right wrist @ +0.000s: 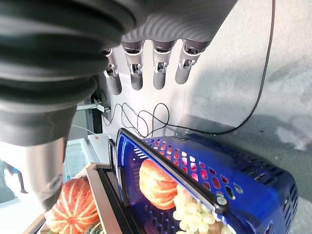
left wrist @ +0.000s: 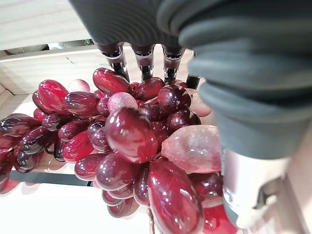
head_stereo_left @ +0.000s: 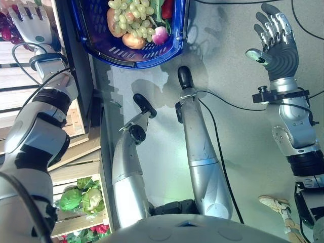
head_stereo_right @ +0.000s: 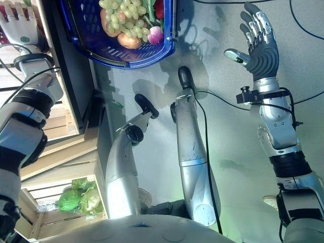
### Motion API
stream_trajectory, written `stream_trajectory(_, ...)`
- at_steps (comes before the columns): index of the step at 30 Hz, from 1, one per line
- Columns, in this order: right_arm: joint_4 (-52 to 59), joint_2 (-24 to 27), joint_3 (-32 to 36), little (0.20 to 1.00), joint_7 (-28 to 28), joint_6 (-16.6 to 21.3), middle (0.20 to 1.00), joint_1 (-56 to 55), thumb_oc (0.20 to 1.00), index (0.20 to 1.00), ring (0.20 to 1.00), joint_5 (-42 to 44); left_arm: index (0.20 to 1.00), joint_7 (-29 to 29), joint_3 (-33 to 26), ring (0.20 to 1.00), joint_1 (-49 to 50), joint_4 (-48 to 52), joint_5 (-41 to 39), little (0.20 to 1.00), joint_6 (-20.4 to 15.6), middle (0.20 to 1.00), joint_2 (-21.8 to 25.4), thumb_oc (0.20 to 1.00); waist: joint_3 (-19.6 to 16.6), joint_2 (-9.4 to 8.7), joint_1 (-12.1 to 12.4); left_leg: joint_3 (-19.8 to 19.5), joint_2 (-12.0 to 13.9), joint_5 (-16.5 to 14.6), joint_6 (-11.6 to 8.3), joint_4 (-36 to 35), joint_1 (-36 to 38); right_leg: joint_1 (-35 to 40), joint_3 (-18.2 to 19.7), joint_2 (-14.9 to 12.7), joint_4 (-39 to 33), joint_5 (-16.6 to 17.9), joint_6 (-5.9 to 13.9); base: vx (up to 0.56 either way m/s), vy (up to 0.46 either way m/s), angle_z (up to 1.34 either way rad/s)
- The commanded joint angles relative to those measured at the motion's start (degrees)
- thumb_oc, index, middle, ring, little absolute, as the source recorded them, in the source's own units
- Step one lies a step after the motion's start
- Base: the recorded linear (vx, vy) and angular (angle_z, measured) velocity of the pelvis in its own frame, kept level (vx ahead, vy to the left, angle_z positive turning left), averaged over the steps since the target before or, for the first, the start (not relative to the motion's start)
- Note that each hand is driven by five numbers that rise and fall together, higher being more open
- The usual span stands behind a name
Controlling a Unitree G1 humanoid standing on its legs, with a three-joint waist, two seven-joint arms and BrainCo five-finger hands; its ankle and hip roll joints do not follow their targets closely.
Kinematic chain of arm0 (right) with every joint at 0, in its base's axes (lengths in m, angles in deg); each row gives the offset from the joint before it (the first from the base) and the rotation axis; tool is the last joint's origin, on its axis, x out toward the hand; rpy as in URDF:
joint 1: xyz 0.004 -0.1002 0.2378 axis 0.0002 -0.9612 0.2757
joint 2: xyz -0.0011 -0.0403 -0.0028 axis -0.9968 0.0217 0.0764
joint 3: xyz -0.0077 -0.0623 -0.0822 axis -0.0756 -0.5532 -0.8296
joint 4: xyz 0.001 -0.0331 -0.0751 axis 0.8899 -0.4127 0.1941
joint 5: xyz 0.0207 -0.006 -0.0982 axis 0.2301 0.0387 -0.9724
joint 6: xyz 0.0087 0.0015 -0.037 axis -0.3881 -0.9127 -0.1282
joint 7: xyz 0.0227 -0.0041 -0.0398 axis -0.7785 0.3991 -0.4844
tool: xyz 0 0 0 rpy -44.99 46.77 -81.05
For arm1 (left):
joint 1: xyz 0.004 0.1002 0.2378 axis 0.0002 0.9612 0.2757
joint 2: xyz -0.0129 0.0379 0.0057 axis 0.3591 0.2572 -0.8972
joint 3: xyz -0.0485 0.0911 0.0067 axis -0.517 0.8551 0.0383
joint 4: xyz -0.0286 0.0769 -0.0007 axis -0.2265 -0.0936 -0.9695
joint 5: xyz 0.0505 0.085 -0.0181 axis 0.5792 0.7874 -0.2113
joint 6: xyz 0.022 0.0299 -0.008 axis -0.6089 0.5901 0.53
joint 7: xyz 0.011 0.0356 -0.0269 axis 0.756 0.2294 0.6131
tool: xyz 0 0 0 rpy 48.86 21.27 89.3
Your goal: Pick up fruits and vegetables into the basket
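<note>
A bunch of dark red grapes [left wrist: 122,141] lies in a wooden shelf compartment at the far left [head_stereo_left: 5,28]. My left hand [head_stereo_left: 31,25] reaches into that compartment, open, its straight fingers [left wrist: 145,58] against the far side of the bunch and its thumb beside it. The blue plastic basket [head_stereo_left: 134,56] stands on the floor ahead. It holds green grapes [head_stereo_left: 129,14], an orange fruit [right wrist: 156,183], a pink-and-white radish [head_stereo_left: 160,34] and something red [head_stereo_left: 167,7]. My right hand [head_stereo_left: 276,43] hangs open over the floor, right of the basket, holding nothing.
The wooden shelf unit with a dark post [head_stereo_left: 76,55] runs along the left. A lower crate holds green cabbages [head_stereo_left: 81,198]. A striped orange pumpkin [right wrist: 73,204] sits on the shelf near the basket. A person's shoe [head_stereo_left: 276,205] shows at the lower right.
</note>
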Motion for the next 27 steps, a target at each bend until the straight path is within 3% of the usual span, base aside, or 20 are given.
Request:
stream_trajectory(1, 1.6, 0.5, 0.7, 1.000, -0.8, 3.3, 1.000, 0.9, 1.000, 1.000, 1.000, 1.2, 1.000, -4.2, -1.0, 1.000, 5.7, -9.9, -0.8, 1.000, 4.4, 1.000, 2.8, 1.000, -0.9, -1.11, -2.1, 0.2, -1.0, -1.3, -0.15, 2.5, -2.4, 1.2, -1.0, 2.6, -0.8, -0.6, 4.33, -0.03, 0.032, -0.01)
stream_trajectory(3, 1.7, 0.5, 0.8, 1.000, -0.7, 2.8, 1.000, 1.2, 1.000, 1.000, 1.000, 1.1, 1.000, -4.5, -1.3, 1.000, 6.3, -9.9, -1.3, 1.000, 4.5, 1.000, 2.5, 1.000, -0.9, -1.05, -2.0, 0.1, -1.0, -1.2, -0.20, 2.3, -2.3, 1.4, -1.1, 2.6, -1.0, -0.5, 4.36, 0.00, 0.000, 0.00)
stream_trajectory(4, 1.8, 0.5, 0.8, 1.000, -0.7, 2.6, 1.000, 1.3, 1.000, 1.000, 1.000, 1.1, 0.539, -4.6, -1.4, 0.539, 6.4, -10.0, -1.5, 0.539, 4.7, 0.539, 2.4, 0.539, -0.9, -1.05, -2.0, 0.1, -1.0, -1.2, -0.21, 2.3, -2.3, 1.5, -1.1, 2.5, -1.0, -0.5, 4.34, 0.00, 0.000, 0.00)
stream_trajectory(5, 1.8, 0.5, 0.9, 1.000, -0.7, 2.3, 1.000, 1.5, 1.000, 1.000, 1.000, 1.0, 0.200, -4.7, -1.6, 0.200, 6.8, -10.3, -2.1, 0.200, 4.4, 0.200, 2.3, 0.200, -0.9, -1.02, -1.9, 0.1, -1.0, -1.2, -0.22, 2.2, -2.1, 1.7, -1.1, 2.5, -1.2, -0.5, 4.31, 0.00, 0.000, 0.00)
stream_trajectory(15, 2.8, 0.0, 1.5, 1.000, 0.3, 1.6, 1.000, 1.5, 1.000, 1.000, 1.000, -0.6, 0.200, -3.1, -3.1, 0.200, 9.7, -10.2, -7.8, 0.200, 3.9, 0.200, 1.5, 0.200, -0.9, -0.98, -1.5, -0.1, -1.2, -0.6, -0.32, 1.3, -1.2, 2.9, -1.3, 2.3, -2.3, -0.2, 4.29, -0.01, 0.010, 0.00)
stream_trajectory(27, 4.5, -1.3, 1.7, 1.000, -0.5, 1.5, 1.000, -0.3, 1.000, 1.000, 1.000, -2.3, 0.200, 4.2, -6.5, 0.200, 12.9, -7.3, -12.4, 0.200, -1.9, 0.200, 2.4, 0.200, -0.9, -1.80, -0.6, -1.0, -1.9, -0.7, -0.02, -0.1, 2.9, 8.1, -2.3, 1.7, -4.6, 0.0, 4.38, -0.01, 0.002, 0.01)
